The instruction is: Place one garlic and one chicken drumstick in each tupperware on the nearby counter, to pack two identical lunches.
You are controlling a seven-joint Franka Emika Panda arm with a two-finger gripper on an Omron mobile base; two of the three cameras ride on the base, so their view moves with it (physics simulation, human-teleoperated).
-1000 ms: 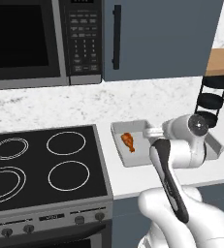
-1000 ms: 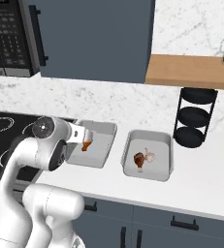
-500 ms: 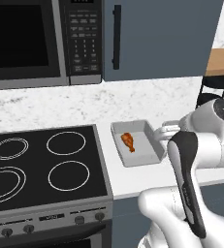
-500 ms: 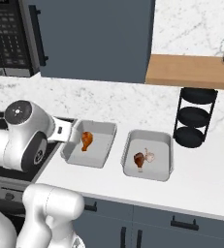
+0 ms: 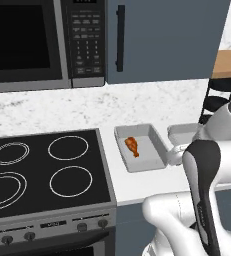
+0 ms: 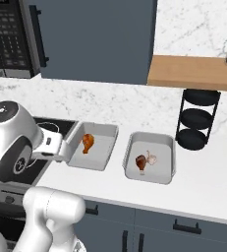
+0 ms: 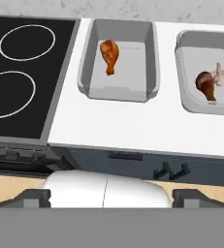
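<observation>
Swung back and up toward the base, the arm no longer hangs over the left tub (image 6: 92,147); a second ago its hand hid part of that tub, and both tubs now lie unobstructed. The food itself has not shifted. The gripper (image 7: 111,194) looks down from well back of the counter (image 7: 133,128), its fingertips (image 7: 34,196) spread wide with nothing between them.

The left tub holds one drumstick (image 7: 109,54) at about 12 o'clock in the hand view and lacks a garlic. The right tub (image 6: 151,157), at about 2 o'clock, holds a darker drumstick (image 6: 141,161) with a pale garlic (image 6: 152,158) touching it, so that lunch looks complete.

I cannot spot a spare garlic anywhere. Garlic is probably light, firm and rounded, with papery skin that may slip; a grip across its widest part would likely hold best. A drumstick is likely soft at the meaty end and greasy, so the thick middle suits the jaws better than the narrow bone.
</observation>
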